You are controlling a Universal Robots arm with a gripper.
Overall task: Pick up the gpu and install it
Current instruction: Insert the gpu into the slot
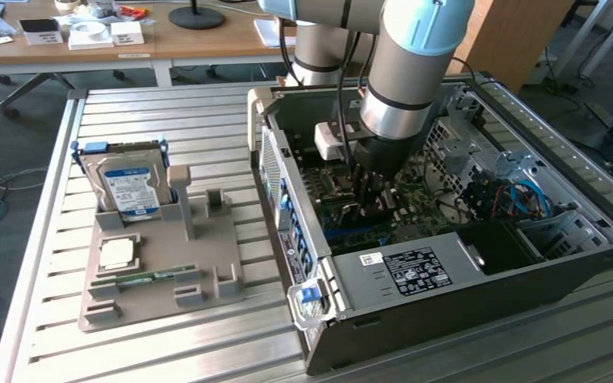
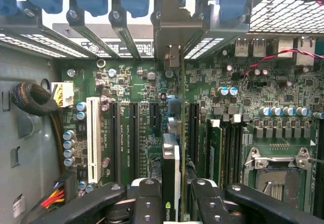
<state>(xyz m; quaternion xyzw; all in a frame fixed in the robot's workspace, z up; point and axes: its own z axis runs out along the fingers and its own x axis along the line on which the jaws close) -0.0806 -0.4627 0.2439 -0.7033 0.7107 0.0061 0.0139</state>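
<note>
Slatted metal table (image 1: 179, 351), open computer case (image 1: 477, 319), tool (image 2: 173, 199) clamped on gpu (image 2: 171, 155), wooden desks (image 1: 216, 44) behind

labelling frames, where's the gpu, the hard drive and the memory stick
gpu (image 2: 171, 173): wrist view, card edge facing the camera
hard drive (image 1: 134, 191): exterior view, blue-white label
memory stick (image 1: 147, 278): exterior view, board middle

The exterior view looks down from high off one corner of the open computer case (image 1: 456, 307), taking in the slatted table (image 1: 179, 112) and the arm (image 1: 413, 72) — the wrist view sits close inside the case, facing the motherboard (image 2: 126, 82) squarely past the gpu (image 2: 171, 183). Both views share that board.
</note>
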